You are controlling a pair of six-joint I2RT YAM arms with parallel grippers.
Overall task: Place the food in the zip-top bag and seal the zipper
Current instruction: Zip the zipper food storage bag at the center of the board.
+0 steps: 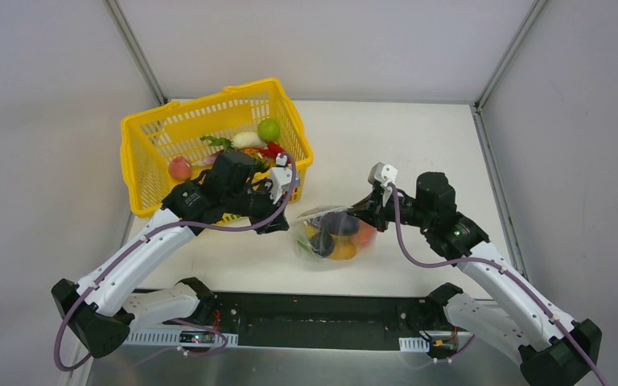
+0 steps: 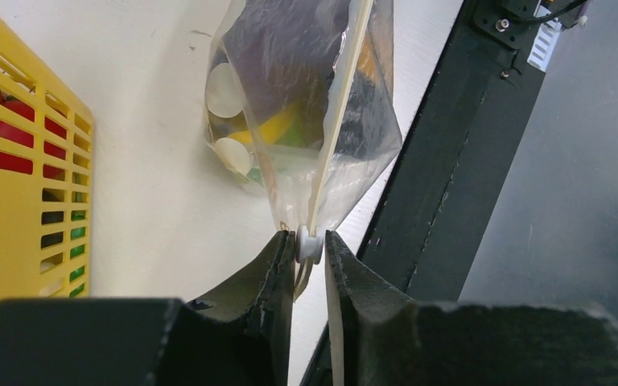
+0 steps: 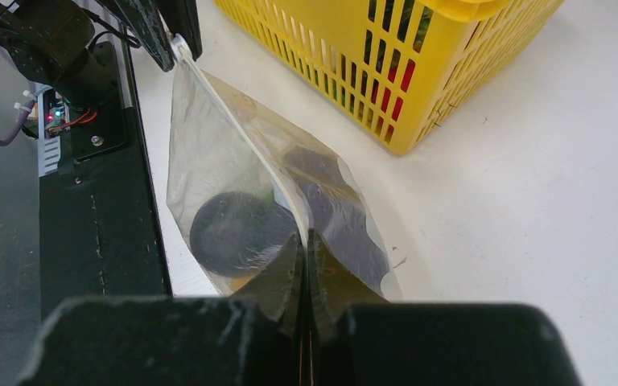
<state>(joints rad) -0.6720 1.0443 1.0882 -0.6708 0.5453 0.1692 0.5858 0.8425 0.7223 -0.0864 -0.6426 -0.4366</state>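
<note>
My left gripper (image 2: 309, 244) fills the bottom of its wrist view, jaws pinched on the small white piece at one end of the zipper (image 2: 336, 121). My right gripper (image 3: 306, 241), low centre in its own view, is clamped flat on the zipper's other end. Between them the strip runs straight along the top of the bag (image 1: 314, 245), which rests on the table (image 1: 394, 137) at the centre of the top view. Food (image 1: 339, 225) lies inside: dark purple, orange and yellow pieces. The basket (image 1: 157, 137), upper left and near the bag, holds more pieces.
</note>
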